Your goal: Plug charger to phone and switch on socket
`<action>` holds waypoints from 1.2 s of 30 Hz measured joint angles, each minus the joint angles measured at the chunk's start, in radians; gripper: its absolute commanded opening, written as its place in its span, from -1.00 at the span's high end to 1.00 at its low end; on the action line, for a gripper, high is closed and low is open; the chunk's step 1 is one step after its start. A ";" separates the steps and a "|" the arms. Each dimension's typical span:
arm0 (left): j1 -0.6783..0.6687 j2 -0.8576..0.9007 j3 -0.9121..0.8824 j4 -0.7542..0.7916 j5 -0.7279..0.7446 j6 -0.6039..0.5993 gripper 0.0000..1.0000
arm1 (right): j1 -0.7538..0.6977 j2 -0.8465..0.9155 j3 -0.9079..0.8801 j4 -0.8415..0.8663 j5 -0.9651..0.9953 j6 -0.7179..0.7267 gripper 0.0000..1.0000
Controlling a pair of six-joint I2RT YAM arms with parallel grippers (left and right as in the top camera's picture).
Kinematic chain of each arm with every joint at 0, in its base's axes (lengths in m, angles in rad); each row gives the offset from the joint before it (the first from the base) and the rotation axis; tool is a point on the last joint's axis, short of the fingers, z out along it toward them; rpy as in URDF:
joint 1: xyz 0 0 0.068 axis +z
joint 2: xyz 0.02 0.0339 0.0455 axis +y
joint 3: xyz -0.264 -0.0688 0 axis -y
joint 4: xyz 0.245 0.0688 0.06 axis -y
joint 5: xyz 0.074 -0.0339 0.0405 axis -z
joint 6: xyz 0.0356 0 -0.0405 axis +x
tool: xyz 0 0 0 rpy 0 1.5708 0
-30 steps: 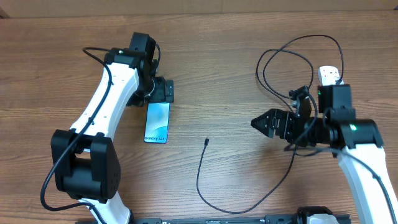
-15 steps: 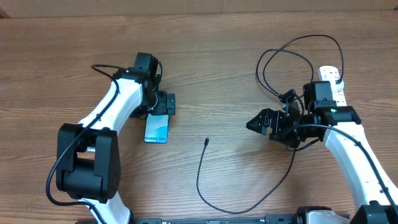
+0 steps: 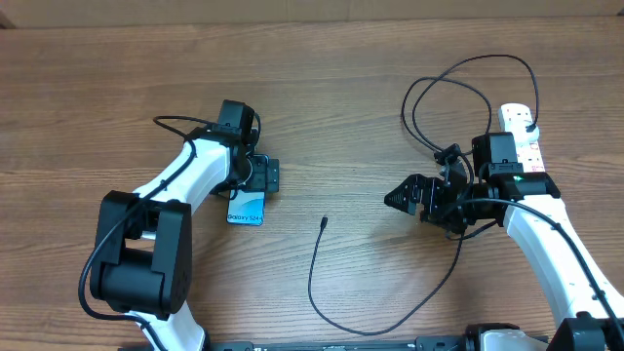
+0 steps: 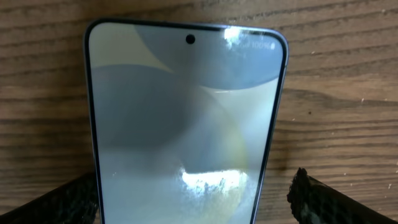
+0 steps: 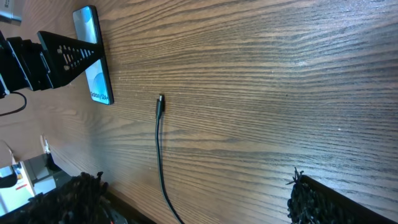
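Our left claw [image 3: 255, 181] sits wide open astride the phone [image 3: 246, 207], left of centre; right claw [image 3: 395, 195] hangs open, empty. If we clamp crooked, the phone skids off from the charger tip [image 3: 324, 222].

Overhead looks down; wrist views (low) share phone [image 4: 186, 124].
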State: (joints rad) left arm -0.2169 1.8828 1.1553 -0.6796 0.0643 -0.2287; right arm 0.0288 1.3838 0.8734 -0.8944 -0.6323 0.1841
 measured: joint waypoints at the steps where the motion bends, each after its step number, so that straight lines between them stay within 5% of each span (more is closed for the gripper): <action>1: -0.002 0.000 0.000 0.003 -0.001 0.000 -1.00 | 0.000 0.000 0.000 0.000 0.000 -0.001 -1.00; 20: -0.026 -0.020 -0.041 0.013 -0.047 0.005 -0.81 | 0.006 0.000 0.000 -0.007 0.000 -0.001 -1.00; 24: -0.030 -0.024 -0.048 -0.007 -0.054 0.007 -0.99 | 0.006 0.000 0.000 -0.007 0.001 -0.001 -1.00; 31: -0.032 -0.026 -0.051 -0.011 -0.063 -0.008 -1.00 | 0.006 0.000 0.000 -0.013 -0.005 0.000 -1.00; 36: -0.033 -0.027 -0.058 0.034 -0.096 -0.029 -0.82 | 0.006 0.000 0.000 -0.014 -0.037 -0.001 -1.00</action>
State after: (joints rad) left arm -0.2501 1.8561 1.0977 -0.6460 -0.0315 -0.2577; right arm 0.0345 1.3842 0.8734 -0.9081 -0.6693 0.1833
